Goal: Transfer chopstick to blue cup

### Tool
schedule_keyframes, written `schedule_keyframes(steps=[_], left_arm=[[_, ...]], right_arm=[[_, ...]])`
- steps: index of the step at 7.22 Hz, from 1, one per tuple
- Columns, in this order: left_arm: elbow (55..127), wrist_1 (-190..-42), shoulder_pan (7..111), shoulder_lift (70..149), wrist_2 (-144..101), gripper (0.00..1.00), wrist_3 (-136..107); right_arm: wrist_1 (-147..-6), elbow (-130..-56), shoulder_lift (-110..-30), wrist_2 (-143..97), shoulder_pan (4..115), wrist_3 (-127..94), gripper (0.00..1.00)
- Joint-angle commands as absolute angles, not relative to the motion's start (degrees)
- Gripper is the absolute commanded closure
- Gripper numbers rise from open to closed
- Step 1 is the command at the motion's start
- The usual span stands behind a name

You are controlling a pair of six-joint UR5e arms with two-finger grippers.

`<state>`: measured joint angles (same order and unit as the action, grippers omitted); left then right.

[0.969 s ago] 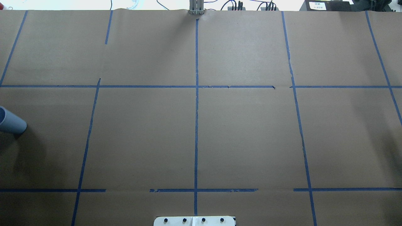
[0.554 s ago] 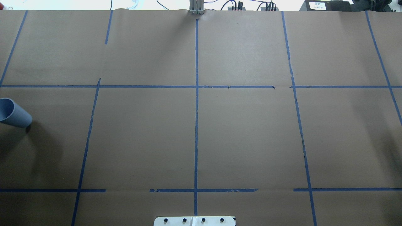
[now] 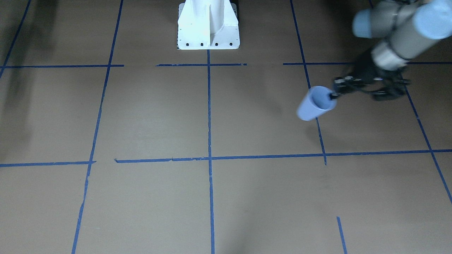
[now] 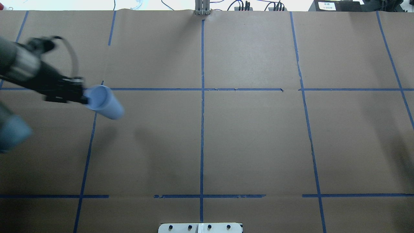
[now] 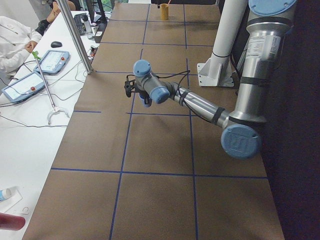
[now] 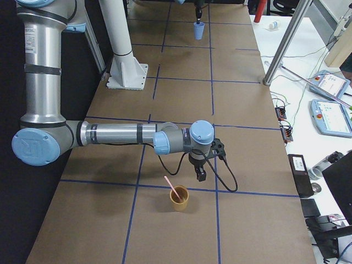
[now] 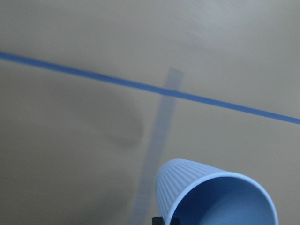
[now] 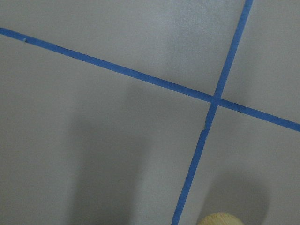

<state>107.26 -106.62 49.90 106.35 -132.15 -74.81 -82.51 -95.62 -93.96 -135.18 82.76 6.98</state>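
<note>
The left claw (image 3: 333, 94) is closed on the rim of a ribbed pale-blue plastic cup (image 3: 314, 104), pinching its wall — the cup hangs below it, clear of the brown paper-covered surface (image 3: 159, 116), over a blue tape line (image 3: 320, 139) on the robot's left half. Its mouth faces up and its long axis is close to upright, as the exterior right view shows it. The right claw (image 6: 199, 175) hovers just beside a squat tan cup (image 6: 179, 199) near the surface's right end; it is open. The thin pink chopstick (image 6: 174, 190) stands in that tan cup, well apart from the blue one — lower end inside, long axis slanted, upper end leaning toward the robot's side. A black box with a white label (image 4: 328, 5) sits beyond the far edge; its print is too small to read.
</note>
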Motion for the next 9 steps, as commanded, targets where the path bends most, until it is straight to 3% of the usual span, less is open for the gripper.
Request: schedule_keyframes(steps=[1, 2, 7, 8, 9], left_arm=[[100.2, -92.2, 36.9, 127.3, -117.6, 1.0, -83.9], [97.1, -91.9, 36.4, 131.2, -117.2, 1.0, -84.2], [90.6, -92.5, 34.6, 136.2, -117.2, 1.0, -84.0], [89.4, -94.1, 34.4, 136.6, -117.1, 0.98, -83.9], [89.2, -94.8, 34.0, 136.4, -116.8, 0.9, -83.9]], right_arm=[[-82.4, -95.9, -93.8, -135.2, 81.0, 7.3, 0.0], [-78.5, -95.4, -94.0, -135.2, 80.6, 6.9, 0.0], [-75.7, -95.7, -94.6, -135.4, 79.7, 6.1, 0.0], [-75.7, -95.7, -94.4, -135.4, 79.8, 5.6, 0.01], [-75.8, -95.8, -94.1, -135.6, 79.8, 5.6, 0.01]])
